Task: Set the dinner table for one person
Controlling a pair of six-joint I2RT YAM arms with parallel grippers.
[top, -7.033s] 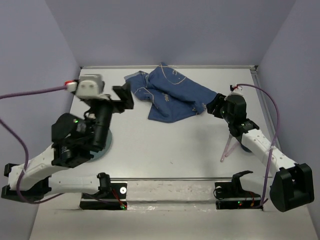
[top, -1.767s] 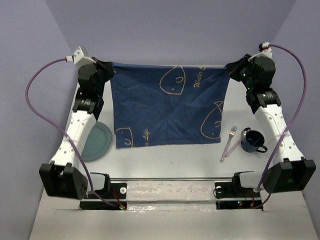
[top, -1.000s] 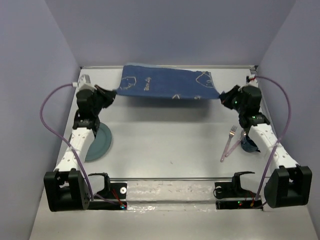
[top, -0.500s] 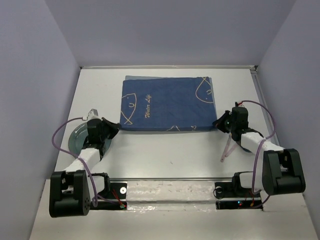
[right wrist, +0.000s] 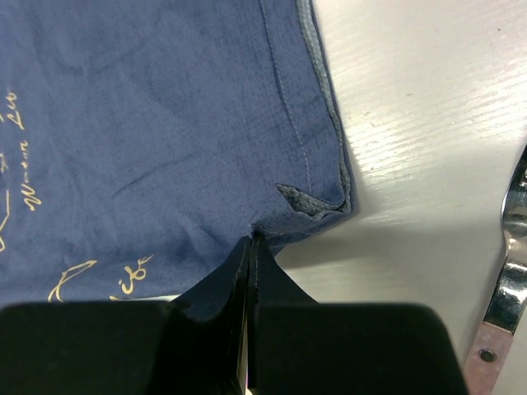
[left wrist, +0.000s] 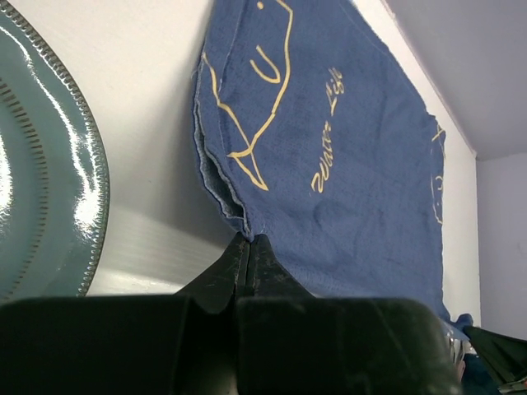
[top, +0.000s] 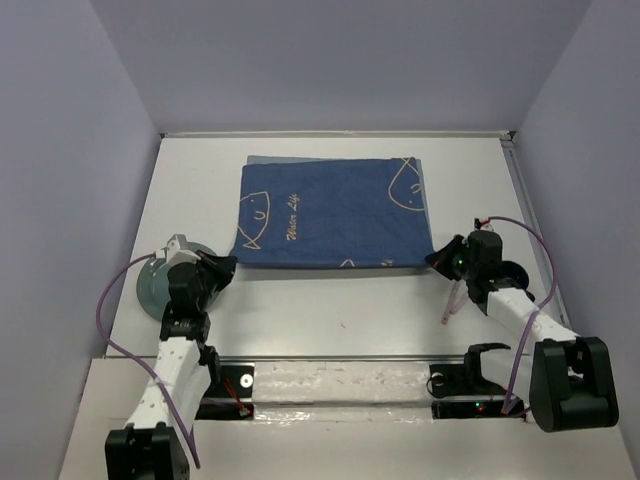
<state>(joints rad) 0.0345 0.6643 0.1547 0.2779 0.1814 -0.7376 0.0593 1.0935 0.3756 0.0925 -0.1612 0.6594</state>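
Cloth [top: 335, 212] nearer on matte white dinner table [top: 340, 300] (left end effector [top: 222, 266], right end effector [top: 435, 258] tight on corners)

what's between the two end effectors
The blue cloth; its near edge spans from the left end effector to the right end effector, seen in the top view.

plate [left wrist: 49, 164] half out of view, mug [top: 514, 272] mostly behind right arm [top: 516, 312]

The white dinner table [top: 330, 300] carries a folded dark blue fish-patterned cloth [top: 335, 213] at upper centre, a teal plate [top: 148, 290] at left and a pink-handled fork [top: 451, 304] at right.
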